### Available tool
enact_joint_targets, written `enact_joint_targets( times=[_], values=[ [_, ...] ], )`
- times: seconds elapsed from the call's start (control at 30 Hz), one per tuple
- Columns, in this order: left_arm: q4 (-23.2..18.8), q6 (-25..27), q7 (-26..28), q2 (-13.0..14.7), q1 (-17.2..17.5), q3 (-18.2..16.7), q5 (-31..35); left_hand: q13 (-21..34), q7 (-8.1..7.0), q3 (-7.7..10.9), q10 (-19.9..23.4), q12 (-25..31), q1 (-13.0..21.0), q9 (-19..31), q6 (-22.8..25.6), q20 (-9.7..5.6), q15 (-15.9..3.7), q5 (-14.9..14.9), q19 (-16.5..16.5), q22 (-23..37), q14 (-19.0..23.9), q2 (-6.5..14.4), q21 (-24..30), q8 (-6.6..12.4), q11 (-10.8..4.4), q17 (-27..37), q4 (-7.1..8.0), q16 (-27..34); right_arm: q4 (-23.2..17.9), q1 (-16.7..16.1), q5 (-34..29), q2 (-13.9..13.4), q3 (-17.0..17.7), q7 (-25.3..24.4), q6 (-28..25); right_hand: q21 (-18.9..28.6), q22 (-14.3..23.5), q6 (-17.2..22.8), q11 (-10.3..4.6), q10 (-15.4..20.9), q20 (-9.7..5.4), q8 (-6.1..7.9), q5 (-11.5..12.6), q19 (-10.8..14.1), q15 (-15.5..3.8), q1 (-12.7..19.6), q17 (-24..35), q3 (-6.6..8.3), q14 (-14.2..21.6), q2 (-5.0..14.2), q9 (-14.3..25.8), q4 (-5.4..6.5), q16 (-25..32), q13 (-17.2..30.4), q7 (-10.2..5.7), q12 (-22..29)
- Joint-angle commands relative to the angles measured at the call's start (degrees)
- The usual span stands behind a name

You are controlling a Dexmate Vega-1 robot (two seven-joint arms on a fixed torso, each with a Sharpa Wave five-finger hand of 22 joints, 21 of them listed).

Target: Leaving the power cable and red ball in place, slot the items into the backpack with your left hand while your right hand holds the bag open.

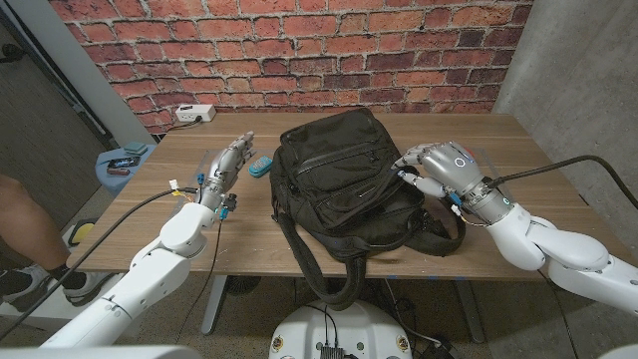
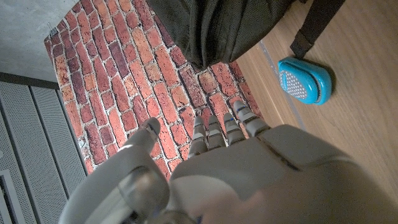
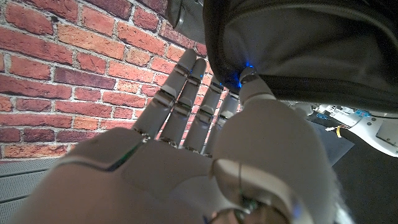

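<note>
A black backpack (image 1: 339, 184) lies in the middle of the wooden table (image 1: 518, 150), its straps trailing toward the front edge. A small teal item (image 1: 262, 166) sits just left of the bag; it is also in the left wrist view (image 2: 305, 81) beside the backpack (image 2: 230, 25). My left hand (image 1: 227, 160) hovers next to the teal item with fingers straight and apart, holding nothing (image 2: 249, 168). My right hand (image 1: 439, 165) is at the bag's right side. Its fingers are stretched out, and the thumb tip touches the bag's fabric (image 3: 311, 50); the right hand (image 3: 186, 155) grips the bag.
A white power strip (image 1: 194, 113) lies at the table's back left edge. A blue stool (image 1: 125, 160) with small objects stands left of the table, and a person's leg (image 1: 15, 214) shows at the far left. A brick wall is behind.
</note>
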Motion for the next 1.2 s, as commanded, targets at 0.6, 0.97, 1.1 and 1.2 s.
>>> enact_joint_targets(
  times=[0.6, 0.97, 1.1, 1.2],
  values=[
    [-8.16, 8.62, 6.53, 5.91, 7.42, -6.62, 6.33, 1.18, 0.72, -0.94, 9.99, 2.76, 8.14, 0.37, 8.96, 4.61, 0.9, 1.02, 4.73, 0.85, 9.35, 2.13, 1.5, 1.29, -0.89, 0.72, -6.65, 1.86, 4.0, 9.6, 2.05, 5.6, -3.75, 3.86, 7.18, 0.07, 0.23, 1.14, -0.08, 0.61, -4.37, 0.11, 0.06, 0.37, -8.33, 1.11, 0.18, -0.11, 0.87, 0.15, 0.2, 0.55, -0.79, 0.4, -0.06, -0.12],
    [-11.59, 13.87, 11.29, 6.36, 10.07, -9.55, 12.03, 1.97, -1.41, 0.83, 14.33, 3.79, 15.33, 0.36, 14.52, 4.1, -1.49, 4.84, 7.83, 1.13, 14.21, 1.59, 2.68, 1.76, -3.05, 0.89, -8.77, 2.51, 6.45, 12.78, 1.94, 7.32, -5.45, 3.56, 8.8, 0.08, 0.24, 1.19, -0.07, 0.76, -4.4, 0.1, 0.06, 0.42, -8.34, 1.34, 0.2, -0.26, 1.03, 0.21, 0.21, 0.63, -0.97, 0.44, -0.07, -0.14],
    [-12.22, 14.95, 11.76, 5.99, 10.42, -10.05, 13.11, 2.09, -1.52, -0.42, 14.97, 3.93, 14.87, 0.37, 15.24, 3.95, -1.68, 4.71, 7.94, 1.15, 14.61, 0.16, 2.69, 1.73, -3.31, 1.03, -8.33, 2.56, 7.28, 13.78, 2.09, 7.78, -6.05, 3.75, 9.26, 0.09, 0.25, 1.19, -0.11, 0.76, -4.43, 0.08, 0.06, 0.45, -8.34, 1.43, 0.21, -0.32, 1.11, 0.24, 0.22, 0.65, -1.03, 0.48, -0.06, -0.16],
    [-12.95, 16.52, 11.9, 6.17, 10.56, -10.32, 14.01, 2.15, -1.6, -0.96, 15.08, 3.91, 14.66, 0.38, 15.51, 3.95, -1.71, 4.59, 7.97, 1.17, 14.76, -0.28, 2.7, 1.69, -3.31, 1.11, -8.13, 2.59, 7.87, 14.43, 2.25, 7.98, -6.42, 3.83, 9.65, 0.1, 0.25, 1.22, -0.1, 0.73, -4.43, 0.08, 0.06, 0.49, -8.33, 1.47, 0.22, -0.35, 1.16, 0.26, 0.22, 0.67, -1.06, 0.51, -0.05, -0.18]
  ],
)
